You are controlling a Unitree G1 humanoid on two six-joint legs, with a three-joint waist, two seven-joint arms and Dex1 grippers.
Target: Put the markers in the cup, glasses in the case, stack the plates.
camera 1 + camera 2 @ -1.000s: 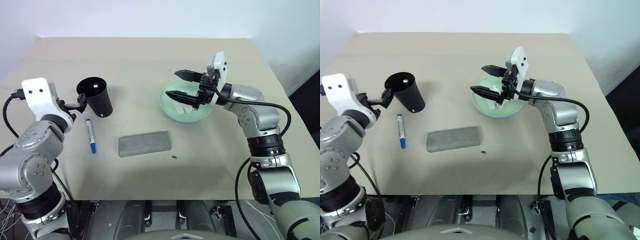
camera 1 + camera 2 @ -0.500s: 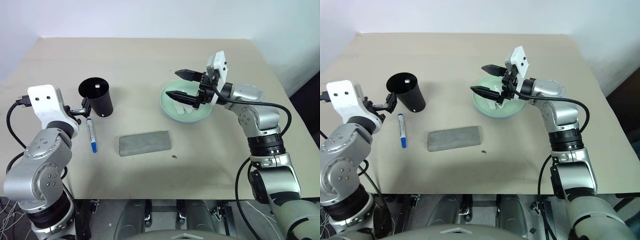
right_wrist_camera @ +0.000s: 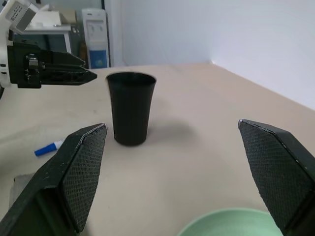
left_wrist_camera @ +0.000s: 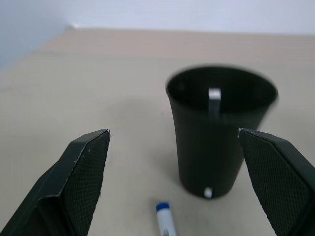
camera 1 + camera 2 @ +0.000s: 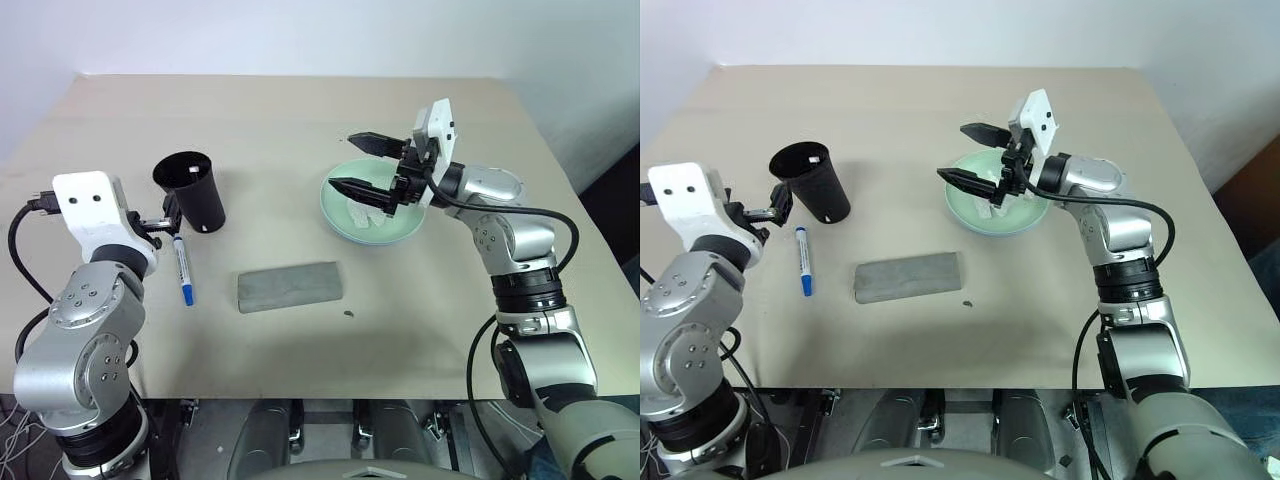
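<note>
- Black cup [image 5: 190, 190] stands upright on the worktop [image 5: 300, 110], one marker [image 4: 214, 101] already leaning inside it.
- The second marker [image 5: 182, 269] lies flat just beside the cup's base; its long axis runs toward and away from the robot, blue cap nearest the robot.
- Left gripper [image 5: 168, 213] hovers beside the cup, fingers wide apart and empty.
- Right gripper [image 5: 362, 163] hangs over the green plate [image 5: 372, 215], fingers spread, nothing held.
- Likely next: lower the left fingers across the marker's middle, square to its length.
</note>
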